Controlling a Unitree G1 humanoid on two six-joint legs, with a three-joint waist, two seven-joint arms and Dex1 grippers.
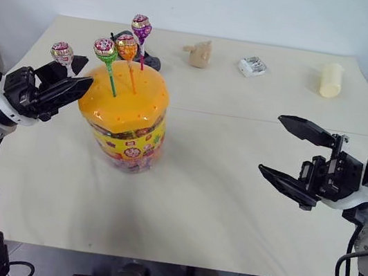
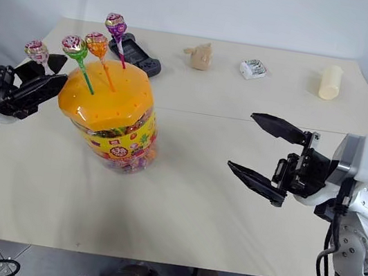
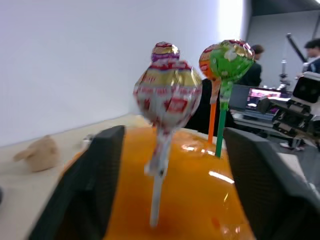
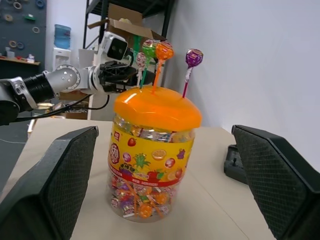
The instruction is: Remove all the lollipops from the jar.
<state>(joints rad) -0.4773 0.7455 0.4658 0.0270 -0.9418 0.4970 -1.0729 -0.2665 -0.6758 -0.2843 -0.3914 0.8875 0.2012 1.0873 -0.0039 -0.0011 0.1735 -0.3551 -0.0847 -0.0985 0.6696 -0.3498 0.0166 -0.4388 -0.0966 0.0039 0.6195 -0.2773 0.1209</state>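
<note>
- Right gripper (image 1: pixel 270 143) hangs over the near right part of the table (image 1: pixel 229 208), well apart from the jar (image 1: pixel 128 136). Its two fingers are spread wide and nothing is between them.
- Left gripper (image 1: pixel 84 72) is at the left edge of the orange lid (image 1: pixel 130 105). Its fingers (image 3: pixel 95 185) stand apart, one on each side of the white stick of the pink lollipop (image 1: pixel 62 52), with a gap to the stick on both sides.
- That stick seems to end in the lid, near its rim.
- Green lollipop (image 1: pixel 105 49), orange lollipop (image 1: pixel 126 46) and purple lollipop (image 1: pixel 141 27) stand upright in the holes of the lid.
- Jar is upright on the left half of the table.
- Behind the jar lies a black controller (image 2: pixel 136 53). Along the far edge are a beige figure (image 1: pixel 199 54), a small packet (image 1: pixel 252 67) and a pale cylinder (image 1: pixel 331 80).
</note>
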